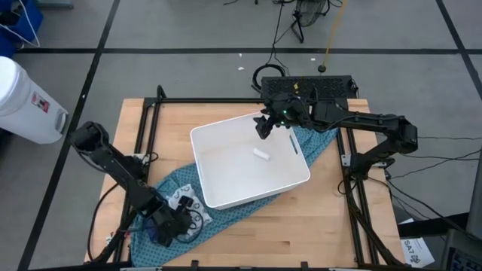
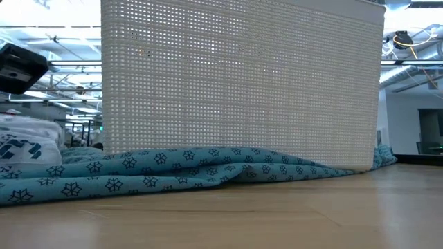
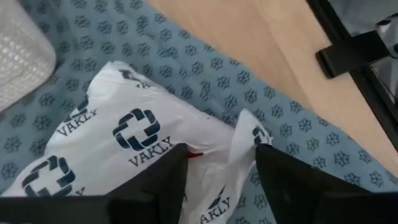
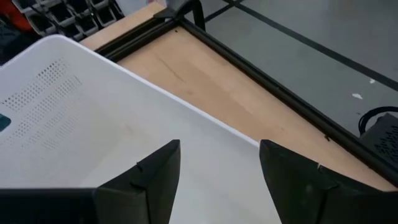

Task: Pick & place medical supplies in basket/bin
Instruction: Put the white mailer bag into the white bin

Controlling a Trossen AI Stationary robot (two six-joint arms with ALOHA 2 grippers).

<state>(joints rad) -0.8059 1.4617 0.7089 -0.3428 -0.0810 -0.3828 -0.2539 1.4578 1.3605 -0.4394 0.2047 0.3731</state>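
High view, looking straight down: white tub (image 1: 226,177) at mid-desk, lying on teal patterned cloth (image 1: 162,192) that trails toward the near left corner. One small white tube (image 1: 261,154) already inside, toward the far right wall. Slot handle (image 1: 293,144) in the right short side. No blister pack or orange bottle made out anywhere in these views.

Right gripper (image 1: 263,128) poised over the tub's far rim, jaws apart and empty in its wrist view, white wall (image 4: 74,99) below and bare desk (image 4: 205,81) beyond.

Left gripper (image 1: 167,226) low near the desk's front left corner, jaws spread on either side of a crumpled white printed bag (image 3: 134,134) resting on the cloth; nothing clamped yet.

Probably a grasp of the bag in hand. Best done by sinking the fingers (image 3: 168,180) around one raised fold, closing only on plastic, keeping the cloth out of the pinch. Lift straight up before swinging toward the tub, clear of the near wall. Risk: cloth dragged along, tub shifted with it.
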